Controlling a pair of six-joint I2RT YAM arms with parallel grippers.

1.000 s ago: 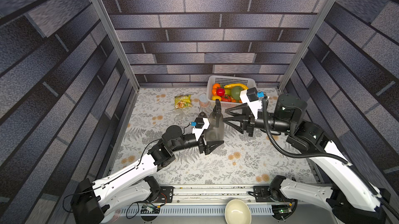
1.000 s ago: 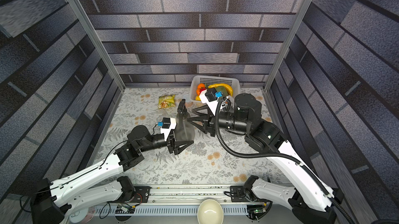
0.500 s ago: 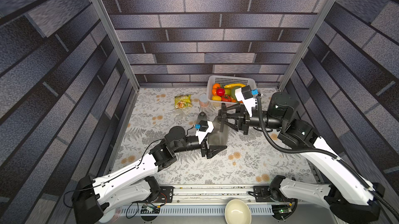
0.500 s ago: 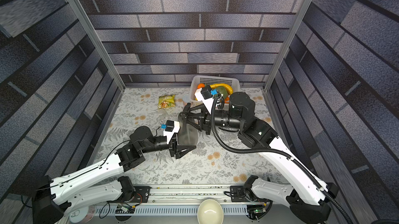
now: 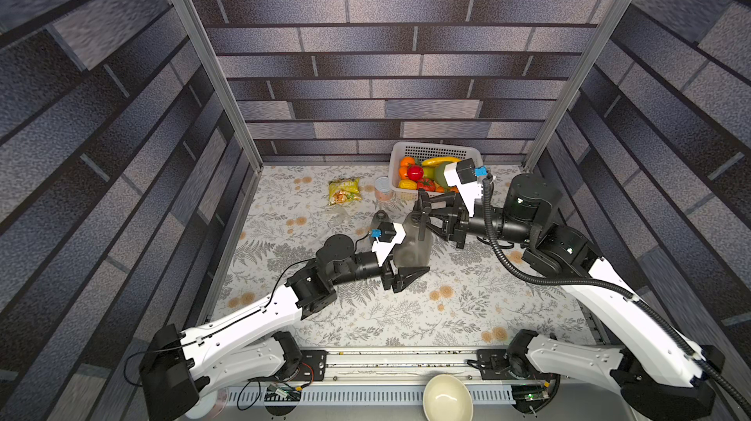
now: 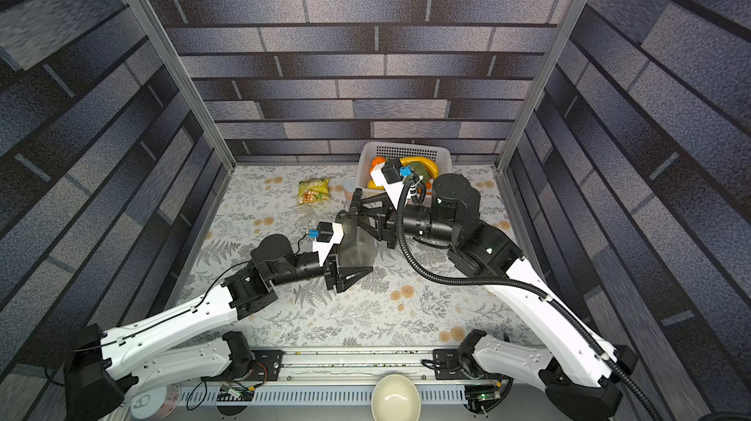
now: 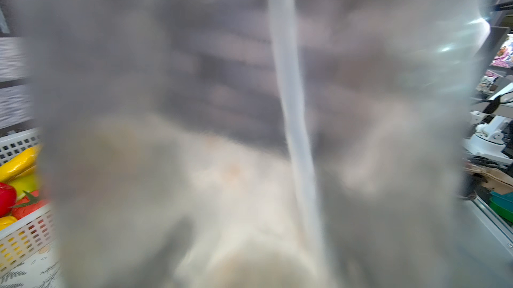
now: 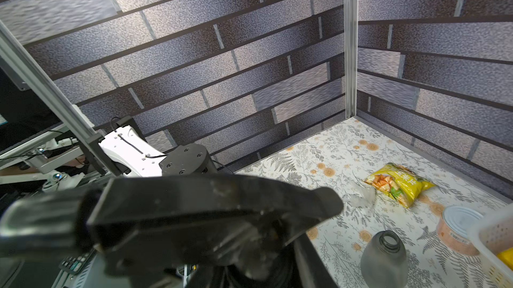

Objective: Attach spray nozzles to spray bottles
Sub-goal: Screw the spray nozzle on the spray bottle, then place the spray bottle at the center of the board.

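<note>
Currently mid-attach on the first unit; nothing looks finished.

- Worktop point(image 5: 467, 309): floral sheet, with the action at frame centre in both top views. The fruit basket point(image 5: 435, 151) at upper centre is not involved.
- Held bottle point(image 6: 357, 250): upright at frame centre. The left tool point(image 5: 411, 254) is clamped across its wide body, and the bottle fills the left wrist view.
- Second bottle point(image 8: 384, 258): stands on the worktop just up-left of the held one in a top view. Its neck is open and it has no nozzle.
- Black nozzle point(image 8: 194, 211): sits at the held bottle's neck. The right tool point(image 5: 423, 215) comes in from the right of the frame, jaws drawn in and pinching it.
- Clear nozzle point(image 8: 361, 199): lies loose on the worktop at lower right of the right wrist view, beside the yellow snack bag point(image 5: 344, 191).
- Dip tube point(image 7: 291, 106): runs down inside the held bottle, so insertion is done.

Whether the collar is threaded or only resting cannot be told. Judgement: screwing it down is the step in hand. After that the open bottle needs the clear nozzle. A third bottle and a third nozzle cannot be made out.
</note>
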